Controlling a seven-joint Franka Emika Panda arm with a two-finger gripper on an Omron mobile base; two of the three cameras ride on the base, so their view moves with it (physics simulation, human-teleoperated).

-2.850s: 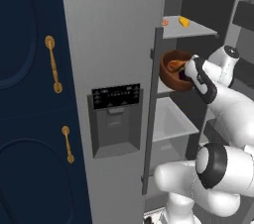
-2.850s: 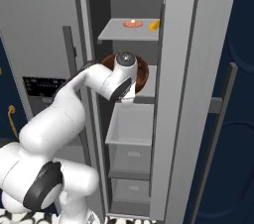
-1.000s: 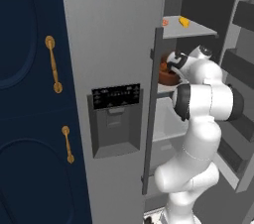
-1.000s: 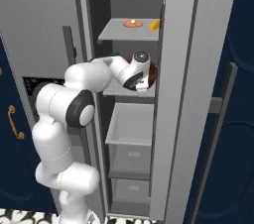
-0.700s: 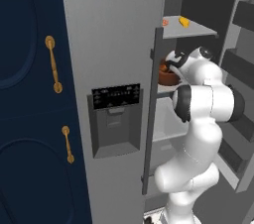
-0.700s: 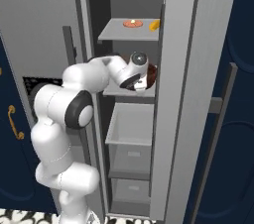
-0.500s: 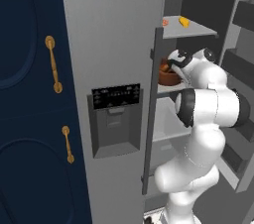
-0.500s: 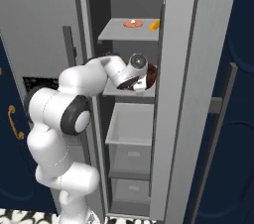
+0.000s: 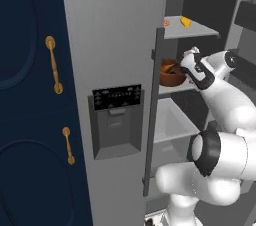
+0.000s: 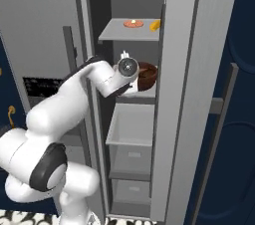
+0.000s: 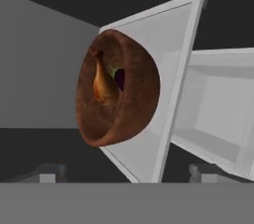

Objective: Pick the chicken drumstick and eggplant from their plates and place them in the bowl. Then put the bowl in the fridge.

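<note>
Foremost, the fridge (image 9: 115, 45): tall, grey, its door with the black dispenser panel (image 9: 117, 120) shut and flat-on toward the left base camera, the other side open, the grey inner shelves exposed. Navy cabinet (image 9: 30, 120) with gold handles (image 9: 52, 65) flanks it on the left; a further navy panel (image 10: 234, 119) stands at right in the right base view.

Arm: white, reaching into the compartment at middle-shelf height. The shut door's edge stands close at its left, the fridge's right wall close on the other side.

Upper shelf (image 10: 130, 32): carries a small round orange-topped item (image 10: 133, 23) and a yellow piece (image 10: 155, 25), directly above the working level, so headroom over the bowl is low. Below the middle shelf, a pale drawer (image 10: 130, 125) and further drawers beneath.

Bowl (image 11: 116, 94): reddish-brown wood, resting on the middle shelf (image 11: 158, 89), near its front edge in the hand view. Bare shelf shows behind and beside it.

Gripper (image 11: 126, 171): jaws spread wide, holding nothing, tips standing apart from the bowl with a clear gap. A second ago it was closed on the bowl's rim inside the fridge; it has since let go and drawn back toward the door opening, and the bowl has stayed where it was set.

Chicken drumstick (image 11: 101, 86): golden-brown, lying inside the bowl.

Eggplant (image 11: 119, 77): dark, with a green cap, inside the bowl just beside the drumstick.
</note>
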